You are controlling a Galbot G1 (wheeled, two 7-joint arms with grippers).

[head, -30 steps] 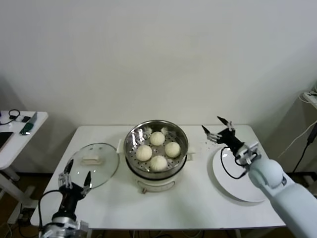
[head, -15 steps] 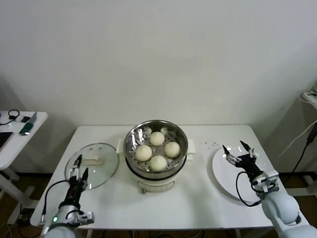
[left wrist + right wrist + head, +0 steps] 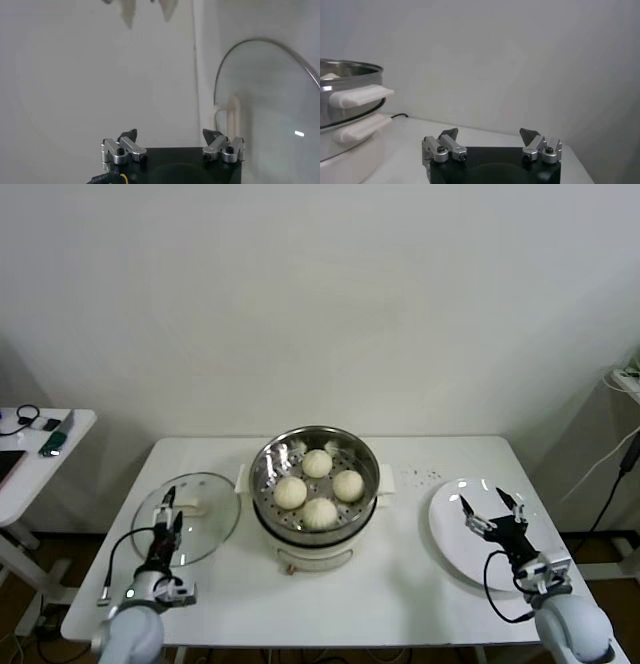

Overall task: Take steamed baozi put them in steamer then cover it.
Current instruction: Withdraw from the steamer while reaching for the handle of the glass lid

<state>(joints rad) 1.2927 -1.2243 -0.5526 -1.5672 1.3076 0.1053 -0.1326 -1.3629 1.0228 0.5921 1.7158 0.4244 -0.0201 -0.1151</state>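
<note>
1. Four buns [image 3: 319,489] sit inside the uncovered steamer [image 3: 316,497] mid-counter [image 3: 400,584].
2. The left gripper [image 3: 166,512] hovers over the glass lid [image 3: 205,509], jaws spread, empty.
3. The right gripper [image 3: 492,510] hovers over the white plate [image 3: 450,534], jaws spread, empty.

Four baozi [image 3: 319,488] in uncovered steamer [image 3: 316,496]

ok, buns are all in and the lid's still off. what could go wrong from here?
1. The glass lid lies flat on the table, its knob small and low; the open left gripper hovering over its near edge could slip off or tilt it.
2. The steamer rim is raised; a tilted lid may clip it or press the baozi.
3. The open right gripper hangs over the empty plate, too far to help steady anything.
</note>
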